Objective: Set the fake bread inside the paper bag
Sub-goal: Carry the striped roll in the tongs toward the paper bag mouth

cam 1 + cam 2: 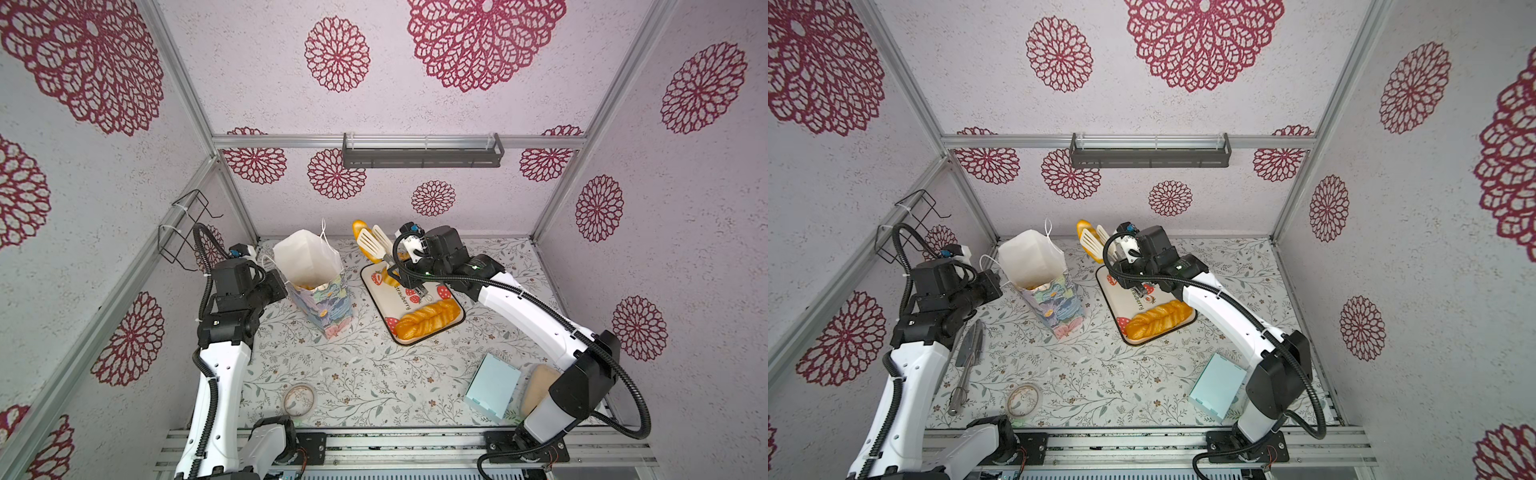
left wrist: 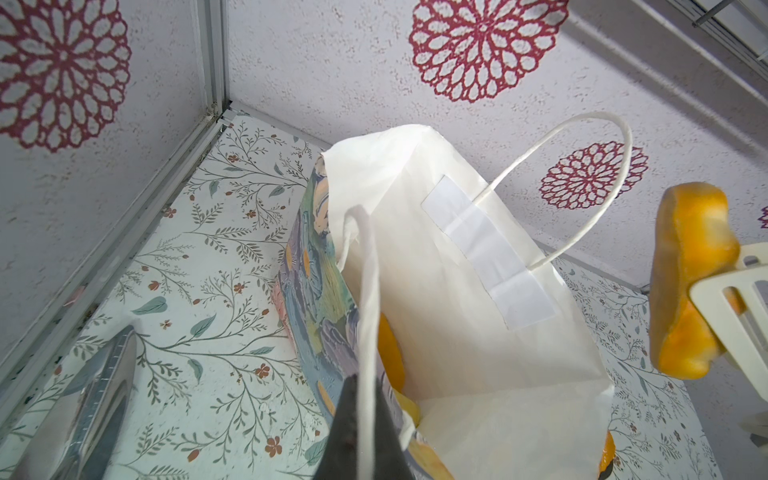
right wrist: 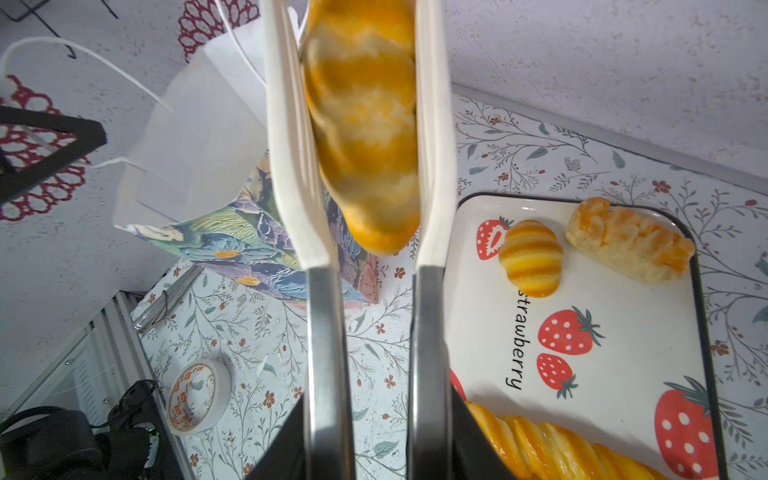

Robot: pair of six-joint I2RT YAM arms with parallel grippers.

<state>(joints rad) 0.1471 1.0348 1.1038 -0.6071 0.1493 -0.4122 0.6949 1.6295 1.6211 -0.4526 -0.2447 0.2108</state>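
Right hand (image 3: 376, 451) — tongs (image 3: 328, 332) — fake bread (image 3: 365, 137) beyond

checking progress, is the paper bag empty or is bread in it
Not empty: orange fake bread shows inside the open paper bag in the left wrist view.

Red-flowered walls (image 1: 257, 75), leafy tabletop (image 1: 365, 374), seemingly daylit.

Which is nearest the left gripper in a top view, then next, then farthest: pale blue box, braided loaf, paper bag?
1. paper bag: right at the left gripper, which pinches its handle.
2. braided loaf: on the tray, beyond the bag.
3. pale blue box: front right, farthest.
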